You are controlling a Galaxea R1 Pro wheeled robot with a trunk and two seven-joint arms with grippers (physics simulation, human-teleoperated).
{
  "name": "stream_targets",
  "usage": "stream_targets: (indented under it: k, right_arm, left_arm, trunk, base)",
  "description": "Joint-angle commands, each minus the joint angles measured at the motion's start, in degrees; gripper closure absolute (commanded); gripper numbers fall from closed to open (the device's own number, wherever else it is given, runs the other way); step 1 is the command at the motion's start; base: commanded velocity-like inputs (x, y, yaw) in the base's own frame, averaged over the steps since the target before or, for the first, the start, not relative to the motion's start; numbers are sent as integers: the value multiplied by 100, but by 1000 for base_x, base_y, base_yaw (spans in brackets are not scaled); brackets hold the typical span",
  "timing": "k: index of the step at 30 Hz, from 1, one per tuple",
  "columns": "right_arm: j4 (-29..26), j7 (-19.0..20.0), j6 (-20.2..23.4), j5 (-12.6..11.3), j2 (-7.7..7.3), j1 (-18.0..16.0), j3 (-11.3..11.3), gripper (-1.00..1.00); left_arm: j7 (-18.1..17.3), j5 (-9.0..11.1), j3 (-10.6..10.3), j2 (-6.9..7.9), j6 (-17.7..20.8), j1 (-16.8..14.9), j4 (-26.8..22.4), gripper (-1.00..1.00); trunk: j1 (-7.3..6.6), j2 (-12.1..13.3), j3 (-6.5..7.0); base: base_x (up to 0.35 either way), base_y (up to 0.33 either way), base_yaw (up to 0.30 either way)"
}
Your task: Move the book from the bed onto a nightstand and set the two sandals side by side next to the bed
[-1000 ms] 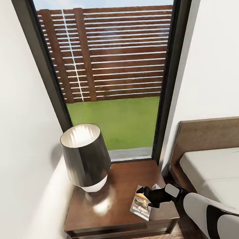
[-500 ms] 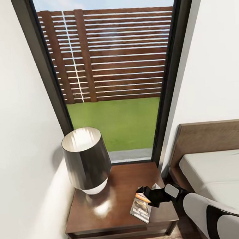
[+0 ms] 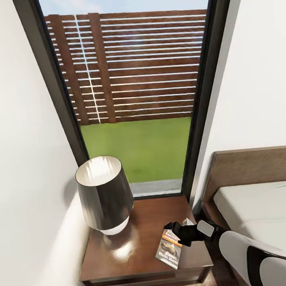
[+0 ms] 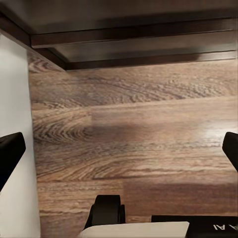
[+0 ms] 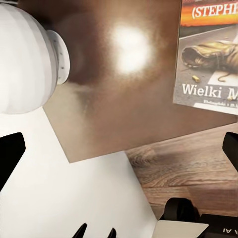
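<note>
One book (image 3: pixel 169 249) lay flat on the nightstand (image 3: pixel 137 249), at its front right corner, just as a second earlier; only the robot's body had moved slightly. Right gripper (image 3: pixel 176 231) hovered over the book's far end, fingers spread wide, holding nothing. Left gripper faced plank floor (image 4: pixel 134 144), fingers apart, empty. Lamp (image 3: pixel 104 195) stood at the nightstand's rear left; window (image 3: pixel 131 88), white walls, bed (image 3: pixel 256 203) at right

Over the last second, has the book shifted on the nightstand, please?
No; the book keeps its spot by the front right edge of the nightstand.
</note>
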Motion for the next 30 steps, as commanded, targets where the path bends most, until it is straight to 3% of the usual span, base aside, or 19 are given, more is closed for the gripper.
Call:
stream_targets:
  k: [1,30]
  right_arm:
    - [0,26,8,64,-1,-2,-29,-100]
    - [-9,18,-396,145,33,49,56,-100]
  left_arm:
    - [30,46,-49,1,-22,-4,3,-100]
    - [2,46,-54,14,-18,-4,36,-100]
  trunk:
    - [-23,39,13]
    - [-660,1202,534]
  base:
    - [0,0,0]
    - [0,0,0]
